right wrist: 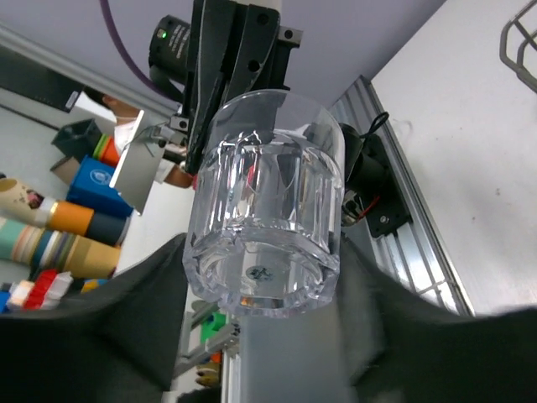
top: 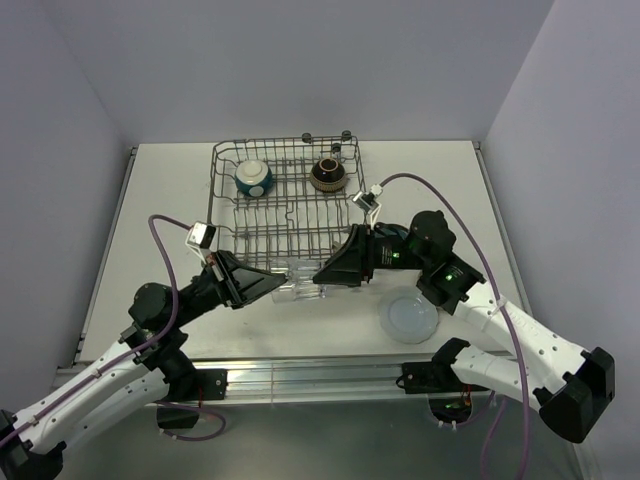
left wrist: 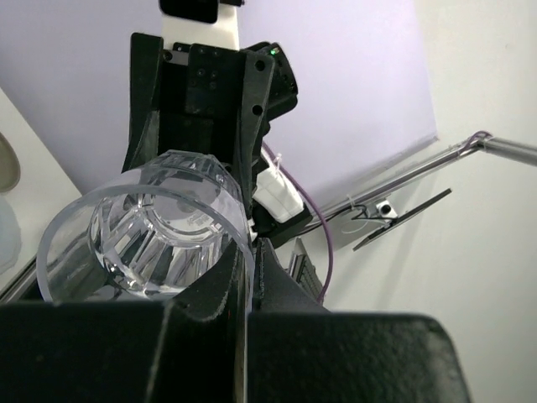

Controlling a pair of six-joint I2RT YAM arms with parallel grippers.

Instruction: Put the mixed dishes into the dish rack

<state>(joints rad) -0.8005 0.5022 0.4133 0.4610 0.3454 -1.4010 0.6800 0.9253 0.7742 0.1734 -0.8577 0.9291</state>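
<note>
The clear glass [top: 298, 283] hangs between both grippers just in front of the dish rack [top: 215, 190]. My left gripper [top: 272, 285] is shut on its rim, one finger inside and one outside, as the left wrist view shows [left wrist: 250, 243] on the glass [left wrist: 151, 227]. My right gripper [top: 325, 272] has its fingers against both sides of the glass's thick base [right wrist: 264, 227]. A teal bowl with a cream inside [top: 254, 178] and a dark brown bowl [top: 328, 174] sit in the rack's far half. A pale-blue plate [top: 408, 317] lies on the table at the near right.
The rack's near rim with upright tines [top: 290, 240] runs right behind the glass. The metal rail of the table's near edge [top: 320, 375] lies just below the grippers. The mug is out of view; part of another dish, grey-beige, shows at the left edge of the left wrist view.
</note>
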